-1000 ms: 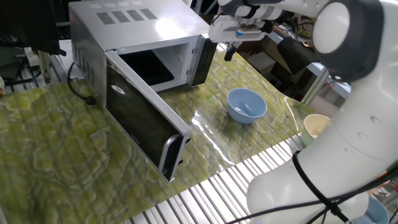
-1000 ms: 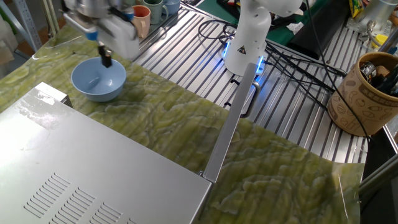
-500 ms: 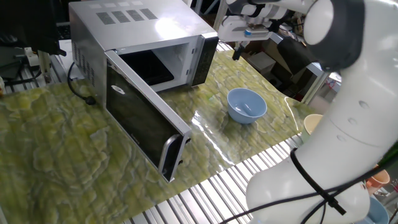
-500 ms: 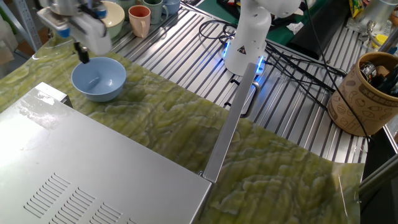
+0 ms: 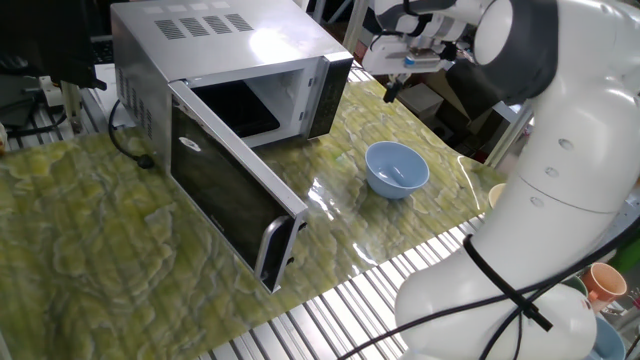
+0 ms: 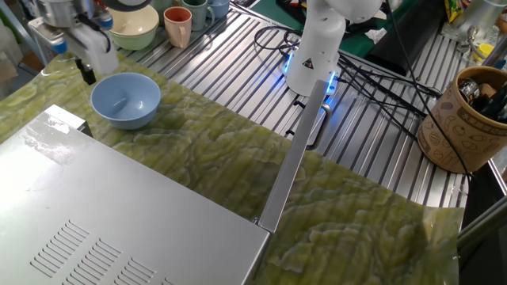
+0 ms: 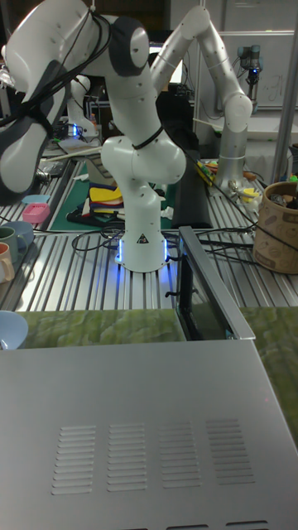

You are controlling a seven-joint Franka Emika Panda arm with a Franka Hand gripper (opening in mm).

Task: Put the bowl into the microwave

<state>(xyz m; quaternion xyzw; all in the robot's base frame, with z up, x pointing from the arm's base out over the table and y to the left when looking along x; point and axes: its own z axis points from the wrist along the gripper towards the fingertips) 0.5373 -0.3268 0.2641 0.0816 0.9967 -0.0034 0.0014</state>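
On the green marbled mat [image 5: 90, 230], a glossy light-blue bowl [image 5: 397, 168] sits empty beside the silver microwave [image 5: 215, 60], whose dark glass door [image 5: 225, 195] hangs open. The gripper [image 5: 392, 88] hovers above, holding nothing; its fingers are shut together. No writing is legible.

Bench surface and what rests on it.
I see a slatted metal bench [image 5: 330, 320] partly covered by a green marbled mat [image 5: 90, 240]. On the mat: the microwave [image 5: 215, 60], door [image 5: 230, 190] swung open, and the bowl [image 5: 397, 168], upright, near the microwave's open front but apart from it. Directly on the bare slats past the mat edge: a cream bowl [image 6: 135, 28] and a pink mug [image 6: 180, 24] side by side; the robot base [image 6: 314, 55]; a brown patterned holder [image 6: 463, 119] well apart.
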